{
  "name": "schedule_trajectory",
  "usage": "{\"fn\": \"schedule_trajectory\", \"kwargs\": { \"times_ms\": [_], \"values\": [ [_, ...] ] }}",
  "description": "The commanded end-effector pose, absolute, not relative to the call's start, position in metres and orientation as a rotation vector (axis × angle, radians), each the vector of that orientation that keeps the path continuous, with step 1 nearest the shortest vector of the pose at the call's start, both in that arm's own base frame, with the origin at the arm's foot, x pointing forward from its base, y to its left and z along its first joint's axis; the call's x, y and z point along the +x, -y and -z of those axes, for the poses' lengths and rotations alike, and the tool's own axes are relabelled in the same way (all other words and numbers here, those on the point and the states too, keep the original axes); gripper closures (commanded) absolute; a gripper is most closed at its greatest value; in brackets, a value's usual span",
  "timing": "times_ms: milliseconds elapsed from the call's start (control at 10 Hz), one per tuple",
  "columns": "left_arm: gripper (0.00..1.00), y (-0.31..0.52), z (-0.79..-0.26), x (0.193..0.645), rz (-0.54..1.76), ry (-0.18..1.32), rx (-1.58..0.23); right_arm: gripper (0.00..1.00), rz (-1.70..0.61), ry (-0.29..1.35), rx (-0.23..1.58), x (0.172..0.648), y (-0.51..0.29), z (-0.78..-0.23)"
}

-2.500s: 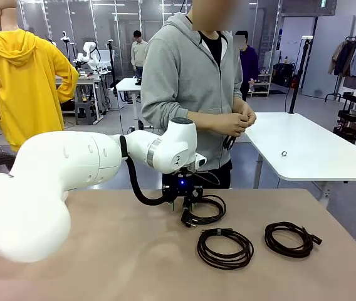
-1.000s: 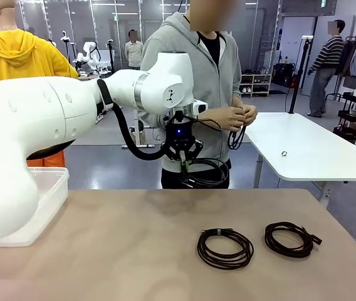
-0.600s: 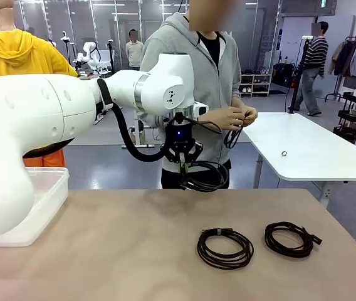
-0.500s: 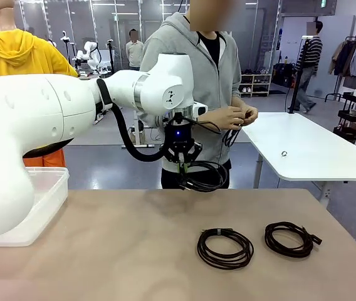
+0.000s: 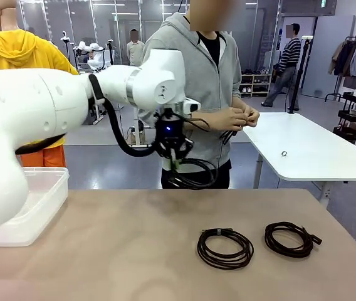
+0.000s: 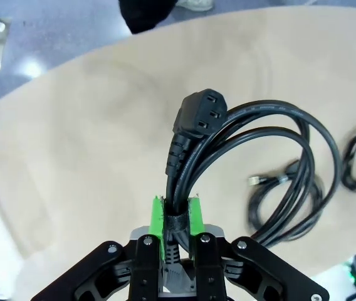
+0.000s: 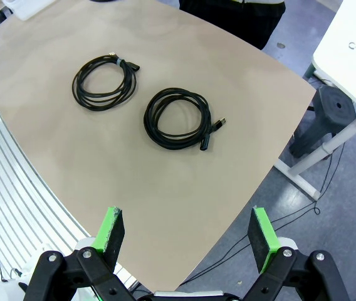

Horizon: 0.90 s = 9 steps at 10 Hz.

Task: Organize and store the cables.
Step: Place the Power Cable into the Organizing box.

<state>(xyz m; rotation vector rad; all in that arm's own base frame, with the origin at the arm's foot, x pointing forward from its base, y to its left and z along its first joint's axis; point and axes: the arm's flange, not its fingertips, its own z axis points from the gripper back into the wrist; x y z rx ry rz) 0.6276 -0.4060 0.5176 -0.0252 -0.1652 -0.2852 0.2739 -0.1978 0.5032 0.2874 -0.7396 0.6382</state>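
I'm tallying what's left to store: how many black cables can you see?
4. One cable hangs from the left gripper above the table; two coils lie on its right side, a middle one and a right one; a fourth cable is in the person's hands, partly hidden.

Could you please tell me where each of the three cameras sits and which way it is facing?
Front view: between the arms, facing across the table at the person; shows the left gripper holding a cable.
Left wrist view: on that wrist, looking down at the table; its pads clamp the cable.
Right wrist view: high up, looking down; open right gripper below.
Shared: front and right wrist views both show two coils on the table.
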Motion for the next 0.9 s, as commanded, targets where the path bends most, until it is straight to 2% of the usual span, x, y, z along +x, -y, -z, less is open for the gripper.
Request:
{"fn": "schedule_trajectory", "kwargs": {
  "times_ms": [0, 400, 800],
  "values": [
    [0.82, 0.319, -0.540, 0.600, 0.389, 0.171, 0.032, 0.00, -0.654, 0.746, 0.294, 0.272, 0.199, -0.503],
    [0.82, 0.171, -0.564, 0.569, 0.464, 0.274, -0.061, 0.00, -0.654, 0.746, 0.294, 0.272, 0.199, -0.503],
    [0.82, 0.033, -0.553, 0.531, 0.402, 0.365, -0.123, 0.00, -0.654, 0.746, 0.294, 0.272, 0.199, -0.503]
  ]
}}
